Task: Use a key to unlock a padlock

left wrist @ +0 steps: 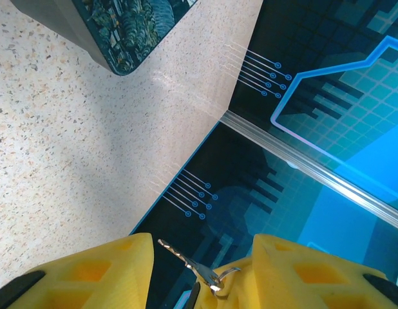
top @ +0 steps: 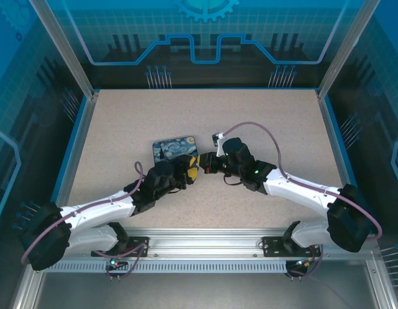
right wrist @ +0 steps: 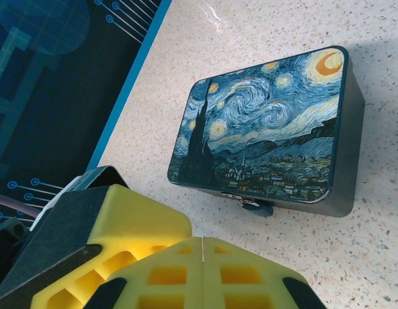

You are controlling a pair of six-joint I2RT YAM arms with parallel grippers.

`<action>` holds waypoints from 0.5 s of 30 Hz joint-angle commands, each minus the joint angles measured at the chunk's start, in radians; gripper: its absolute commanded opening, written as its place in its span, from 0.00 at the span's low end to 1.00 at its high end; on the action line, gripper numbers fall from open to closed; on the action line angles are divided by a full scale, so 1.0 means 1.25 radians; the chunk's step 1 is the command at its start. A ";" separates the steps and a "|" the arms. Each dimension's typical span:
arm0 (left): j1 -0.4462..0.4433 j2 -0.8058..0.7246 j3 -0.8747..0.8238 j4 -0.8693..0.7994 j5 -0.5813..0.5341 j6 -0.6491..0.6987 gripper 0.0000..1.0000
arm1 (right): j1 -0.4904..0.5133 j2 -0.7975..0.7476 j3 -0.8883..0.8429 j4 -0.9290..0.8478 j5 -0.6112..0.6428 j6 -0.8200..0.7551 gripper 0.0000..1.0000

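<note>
I see the key (left wrist: 186,261) in the gap between the parted fingers of my left hand (left wrist: 202,243), blade slanting toward the painted box (left wrist: 122,32), though I cannot tell if it's pinched; my right hand (right wrist: 203,243) is pressed together.

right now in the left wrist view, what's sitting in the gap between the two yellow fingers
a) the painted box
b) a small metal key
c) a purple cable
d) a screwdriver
b: a thin grey key stands in the gap between the yellow fingers, while the painted box lies apart on the table at the top of that view.
</note>
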 commanded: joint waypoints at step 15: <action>-0.015 0.021 0.026 0.034 -0.014 -0.307 0.47 | 0.031 -0.024 -0.020 0.058 0.001 0.036 0.00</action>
